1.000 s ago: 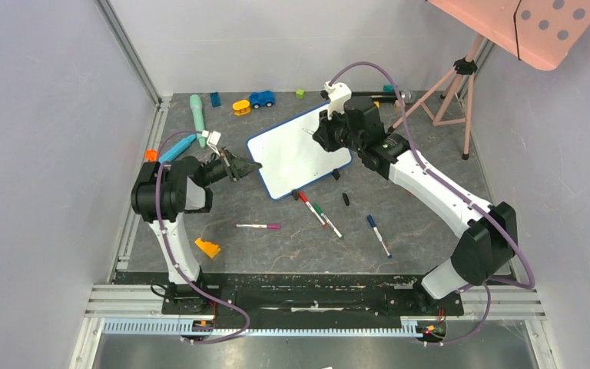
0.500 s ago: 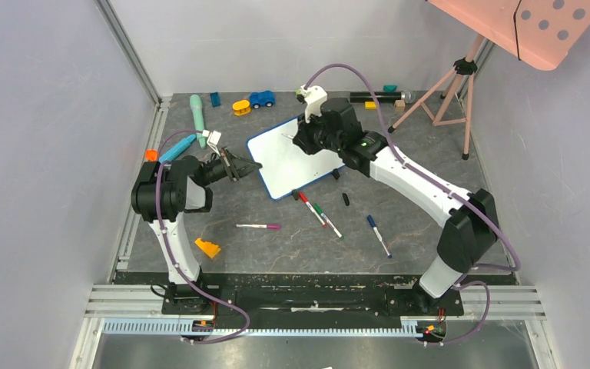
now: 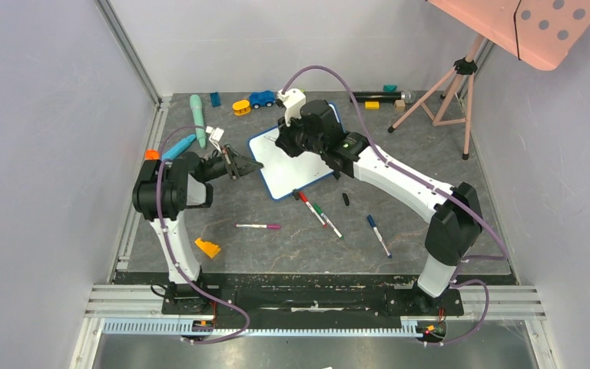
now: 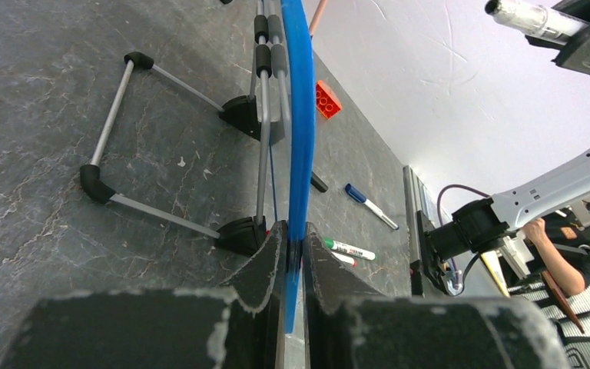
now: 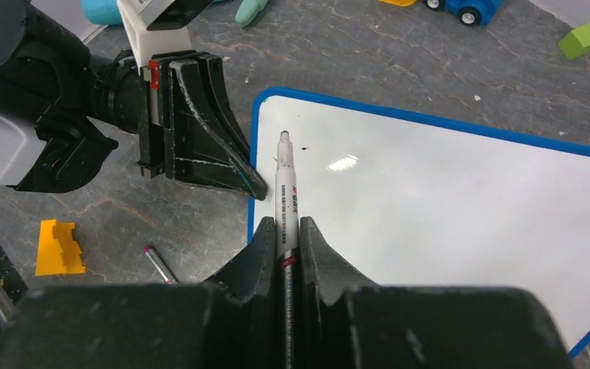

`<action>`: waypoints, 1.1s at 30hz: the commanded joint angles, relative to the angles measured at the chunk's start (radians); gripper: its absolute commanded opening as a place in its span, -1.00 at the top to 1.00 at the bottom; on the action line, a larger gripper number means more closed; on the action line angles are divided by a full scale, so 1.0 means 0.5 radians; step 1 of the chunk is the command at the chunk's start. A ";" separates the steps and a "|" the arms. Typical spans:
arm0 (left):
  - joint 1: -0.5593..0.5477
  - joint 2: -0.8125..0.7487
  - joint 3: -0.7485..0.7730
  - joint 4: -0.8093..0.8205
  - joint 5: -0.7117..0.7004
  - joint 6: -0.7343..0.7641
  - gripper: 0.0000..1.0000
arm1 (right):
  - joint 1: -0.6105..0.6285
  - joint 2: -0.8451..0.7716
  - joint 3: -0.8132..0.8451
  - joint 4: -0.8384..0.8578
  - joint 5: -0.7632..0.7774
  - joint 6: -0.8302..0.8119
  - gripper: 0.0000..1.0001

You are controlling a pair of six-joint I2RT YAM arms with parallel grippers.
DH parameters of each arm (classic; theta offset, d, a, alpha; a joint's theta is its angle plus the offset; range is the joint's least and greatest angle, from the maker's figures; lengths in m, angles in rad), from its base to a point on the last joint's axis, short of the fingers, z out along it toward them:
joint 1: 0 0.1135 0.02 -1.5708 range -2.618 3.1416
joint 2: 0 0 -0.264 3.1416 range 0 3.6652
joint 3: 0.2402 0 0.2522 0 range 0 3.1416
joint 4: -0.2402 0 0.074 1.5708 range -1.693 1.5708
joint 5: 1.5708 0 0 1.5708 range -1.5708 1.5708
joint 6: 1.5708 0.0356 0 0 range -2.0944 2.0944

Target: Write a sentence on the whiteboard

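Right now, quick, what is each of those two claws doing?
Left gripper: closed on the whiteboard, at its blue edge.
Right gripper: closed on a marker.

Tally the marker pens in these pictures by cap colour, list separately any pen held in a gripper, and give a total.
Pink-capped marker: 1
Red-capped marker: 1
Green-capped marker: 1
Blue-capped marker: 1
Held marker, in the right gripper: 1
Total: 5
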 commanded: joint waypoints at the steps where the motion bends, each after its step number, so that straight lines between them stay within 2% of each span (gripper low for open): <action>1: -0.047 0.058 0.090 0.095 0.158 -0.165 0.96 | -0.021 -0.060 0.074 0.028 0.076 -0.032 1.00; 7: -0.177 0.178 0.282 0.095 0.322 -0.314 0.96 | -0.122 -0.229 -0.113 0.028 0.045 0.034 1.00; 15: -0.216 0.200 0.319 0.095 0.351 -0.337 0.96 | -0.211 -0.409 -0.286 0.004 0.034 -0.003 1.00; 33: -0.216 0.172 0.205 0.096 0.278 -0.264 0.96 | -0.072 -0.184 -0.141 -0.016 0.048 -0.057 1.00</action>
